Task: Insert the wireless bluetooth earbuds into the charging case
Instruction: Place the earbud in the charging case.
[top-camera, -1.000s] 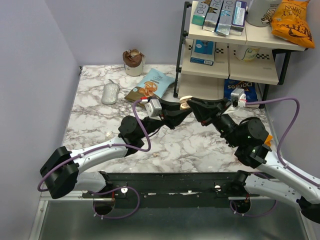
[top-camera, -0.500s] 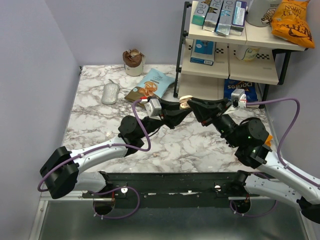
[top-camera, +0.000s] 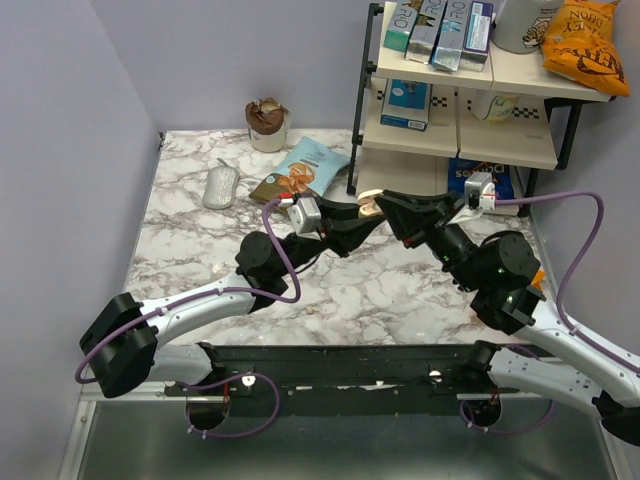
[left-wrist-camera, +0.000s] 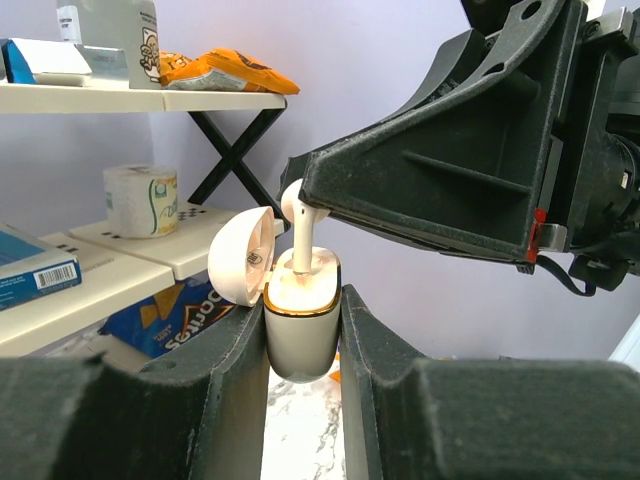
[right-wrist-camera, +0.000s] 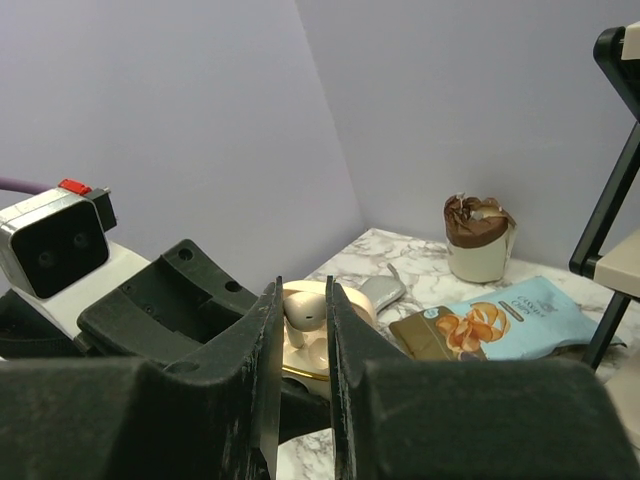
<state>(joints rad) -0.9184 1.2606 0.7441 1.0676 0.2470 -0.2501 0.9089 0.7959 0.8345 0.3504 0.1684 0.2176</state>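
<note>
Two grippers meet in mid-air above the marble table (top-camera: 200, 250). Nearest, the left gripper (left-wrist-camera: 303, 315) is clamped on the upright, opened charging case (left-wrist-camera: 302, 340). Directly above it, the right gripper (right-wrist-camera: 300, 300) pinches one earbud (left-wrist-camera: 301, 235), its stem vertical and its tip entering the case, so a straight downward push looks needed.

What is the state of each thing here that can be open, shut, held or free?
charging case: upright, lid open, clamped between the left fingers.
earbud: pinched by the right fingers, stem tip in the case, head above it.
blue snack bag: free, lying flat on the table.
white cup: free, upright.
</note>
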